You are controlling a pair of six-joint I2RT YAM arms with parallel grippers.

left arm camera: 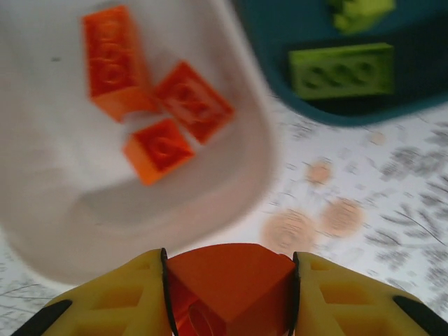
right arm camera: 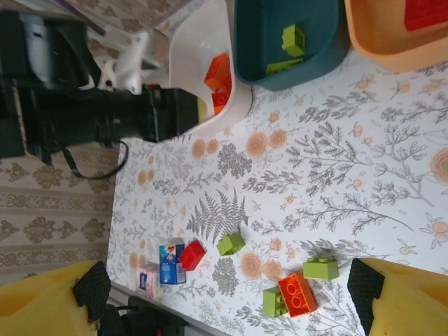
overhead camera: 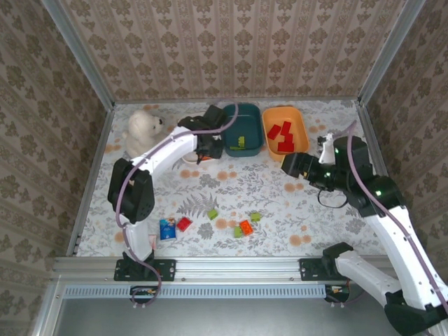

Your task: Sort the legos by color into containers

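mika: what's the left gripper (left arm camera: 227, 297) holding, looks chunky

jo: an orange brick (left arm camera: 227, 280), glossy hard plastic, one squared corner poking up. It's pinched snug between the two yellow fingers (left arm camera: 112, 301), so the jaws are narrow and clamped on it

mika: and the tubs?

jo: in the left wrist view the white tub (left arm camera: 70, 182) is at 11 o'clock from that gripper. It's smooth with rounded corners, and three more orange bricks (left arm camera: 168, 105) lie studs-up inside, a bit blurry. The dark teal tub (left arm camera: 280, 42) is at 1 o'clock, just beside the white one, with a flat lime green brick (left arm camera: 341, 70) in it. From above, the orange tub (overhead camera: 294, 115) sits at 3 o'clock of the teal one, with red bricks (overhead camera: 282, 136) inside. A fuzzy white teddy bear (overhead camera: 143, 129) is at about 10 o'clock of the white tub

mika: right gripper?

jo: the right gripper (right arm camera: 229, 294) is spread wide with nothing between the jaws, hanging over the floral-print table (right arm camera: 336, 161). In its wrist view the loose ones lie on the table below. There's a lime brick (right arm camera: 229, 243) at 12 o'clock and a red brick (right arm camera: 192, 255) at 11, just beside a blue-and-white packet (right arm camera: 170, 262). At 3 o'clock a loose orange piece (right arm camera: 297, 294) lies right beside a second lime piece (right arm camera: 274, 302)
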